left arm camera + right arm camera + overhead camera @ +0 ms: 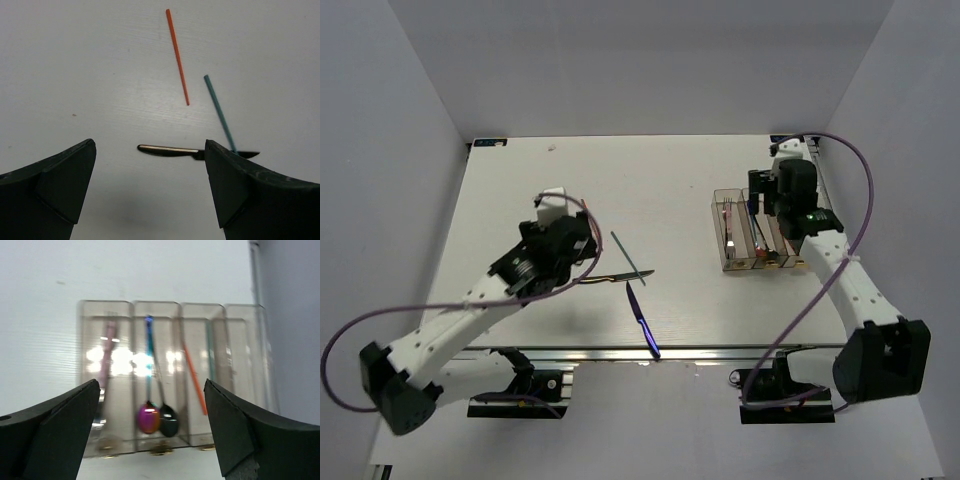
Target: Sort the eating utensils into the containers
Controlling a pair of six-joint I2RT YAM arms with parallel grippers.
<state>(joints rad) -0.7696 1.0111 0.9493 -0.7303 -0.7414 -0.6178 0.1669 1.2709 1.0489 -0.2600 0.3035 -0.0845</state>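
- Here the left gripper [150, 165], jaws wide and empty, hovered over the dark knife [170, 150], evidently to grasp it.
- Teal chopstick [219, 112] lay at the knife's two o'clock.
- Right gripper [151, 390], spread and empty, faced the containers [177, 307], where spoons [149, 419] and chopsticks [194, 380] were binned separately.

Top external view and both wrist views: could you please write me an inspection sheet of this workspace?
Surface: white table, a few faint specks.
Job's things: dark knife, teal chopstick, red chopstick and blue knife lie loose; containers hold a pinkish utensil, two spoons and two sorted chopsticks; the fourth bin looks empty.
Clutter: nothing seen.
Grippers: left gripper open over the dark knife; right gripper open before the containers.
Cables: purple cables loop off both arms.
Surroundings: plain pale walls on three sides.
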